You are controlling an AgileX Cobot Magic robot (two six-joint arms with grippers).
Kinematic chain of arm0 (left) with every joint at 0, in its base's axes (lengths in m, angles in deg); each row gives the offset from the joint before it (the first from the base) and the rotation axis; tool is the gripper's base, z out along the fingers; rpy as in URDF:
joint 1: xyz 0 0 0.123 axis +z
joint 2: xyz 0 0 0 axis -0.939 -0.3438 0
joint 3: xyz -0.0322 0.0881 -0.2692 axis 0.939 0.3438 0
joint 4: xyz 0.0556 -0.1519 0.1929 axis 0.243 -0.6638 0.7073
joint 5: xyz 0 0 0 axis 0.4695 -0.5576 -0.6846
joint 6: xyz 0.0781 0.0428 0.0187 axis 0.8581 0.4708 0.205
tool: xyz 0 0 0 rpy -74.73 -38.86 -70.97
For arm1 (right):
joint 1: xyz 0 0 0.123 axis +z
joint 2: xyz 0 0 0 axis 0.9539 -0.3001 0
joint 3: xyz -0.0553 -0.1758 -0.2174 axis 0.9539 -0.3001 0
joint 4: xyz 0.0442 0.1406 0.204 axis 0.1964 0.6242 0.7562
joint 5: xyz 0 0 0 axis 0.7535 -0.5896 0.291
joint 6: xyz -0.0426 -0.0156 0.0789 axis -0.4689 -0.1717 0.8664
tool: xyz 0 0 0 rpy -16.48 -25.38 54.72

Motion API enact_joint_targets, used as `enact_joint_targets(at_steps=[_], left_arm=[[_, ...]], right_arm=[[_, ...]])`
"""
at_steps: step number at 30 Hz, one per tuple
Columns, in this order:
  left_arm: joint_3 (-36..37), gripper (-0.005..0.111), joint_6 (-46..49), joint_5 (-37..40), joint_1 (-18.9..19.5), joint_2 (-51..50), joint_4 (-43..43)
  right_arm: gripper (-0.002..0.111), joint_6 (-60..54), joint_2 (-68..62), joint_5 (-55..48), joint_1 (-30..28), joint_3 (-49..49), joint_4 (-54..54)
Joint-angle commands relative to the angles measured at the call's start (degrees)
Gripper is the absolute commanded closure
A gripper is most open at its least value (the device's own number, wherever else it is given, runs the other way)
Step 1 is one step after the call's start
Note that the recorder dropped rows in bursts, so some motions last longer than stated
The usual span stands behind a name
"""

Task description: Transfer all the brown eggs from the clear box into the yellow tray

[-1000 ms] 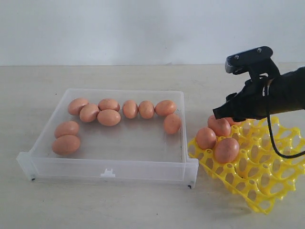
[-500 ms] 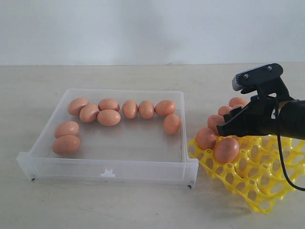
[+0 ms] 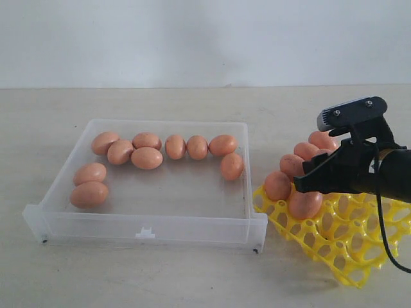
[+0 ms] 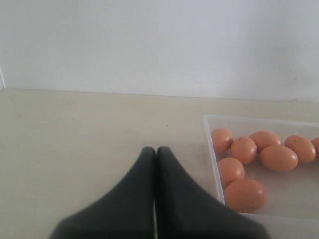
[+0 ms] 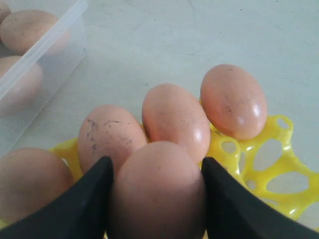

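The eggs are smooth ovals, reddish-brown with faint dark speckles. Ten lie loose in the box — a shallow, square, see-through plastic drawer with low walls and a small clip on its front lip. Most form a row along the far wall, and two lie near the left wall.

We count five more at the box end of the tray, a bright yellow plastic lattice of round cups and raised posts. It stands just beside the box on the pale matte desk.

The right hand grips one egg over the tray, its dark fingers touching the shell on both sides. In the exterior view the arm hides that egg and much of the tray's far side. We cannot tell whether the egg rests in a cup.

The left hand is closed on nothing, fingers pressed together, over the desk beside the box — only its own camera shows it.
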Motion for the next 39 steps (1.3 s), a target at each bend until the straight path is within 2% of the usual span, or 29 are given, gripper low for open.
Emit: enact_joint_targets(at_steps=[1,36,39], left_arm=[[0.2,0.111,0.1,-0.3,0.0,-0.2,0.1],[0.2,0.111,0.1,-0.3,0.0,-0.2,0.1],[0.2,0.111,0.1,-0.3,0.0,-0.2,0.1]], right_arm=[[0.108,0.9,0.3,1.0,0.0,-0.3,0.1],[0.108,3.9,-3.1,3.6,0.0,-0.3,-1.5],[0.103,4.7,-3.1,3.0,0.0,0.1,-1.8]])
